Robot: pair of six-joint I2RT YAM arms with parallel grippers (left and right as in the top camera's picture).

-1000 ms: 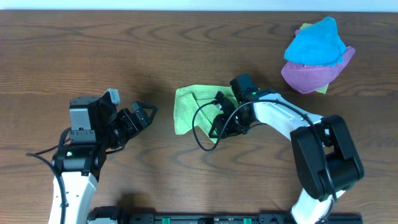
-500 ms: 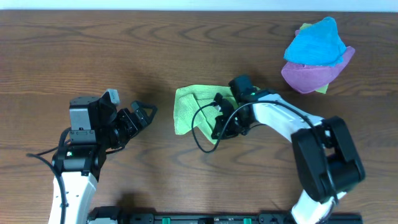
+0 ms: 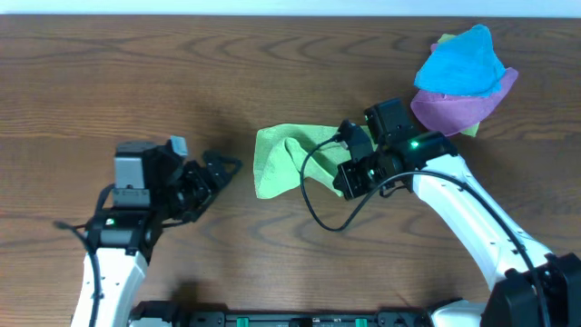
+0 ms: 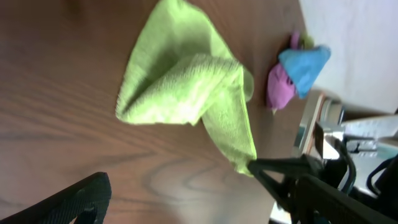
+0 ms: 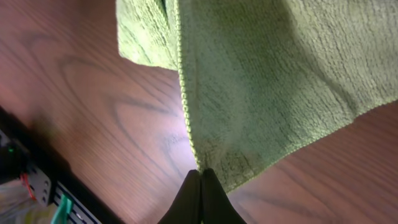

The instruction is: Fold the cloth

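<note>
The lime-green cloth (image 3: 275,156) lies crumpled at the table's middle, partly doubled over itself. It also shows in the left wrist view (image 4: 180,81) and the right wrist view (image 5: 267,81). My right gripper (image 3: 343,184) is shut on the cloth's near right corner, and its closed fingertips (image 5: 200,175) pinch the hemmed edge well above the wood. My left gripper (image 3: 222,169) is open and empty, left of the cloth and apart from it; its fingers (image 4: 199,190) frame bare table. No tag shows.
A bright blue cloth (image 3: 458,62) sits on a purple cloth (image 3: 454,111) in a pile at the back right, with a bit of green under them. The pile also shows in the left wrist view (image 4: 292,71). The wooden table (image 3: 109,82) stretches to the left.
My right arm has risen, now shut on the cloth's corner, lifting that corner up. My left arm has shifted slightly right, toward the cloth.
</note>
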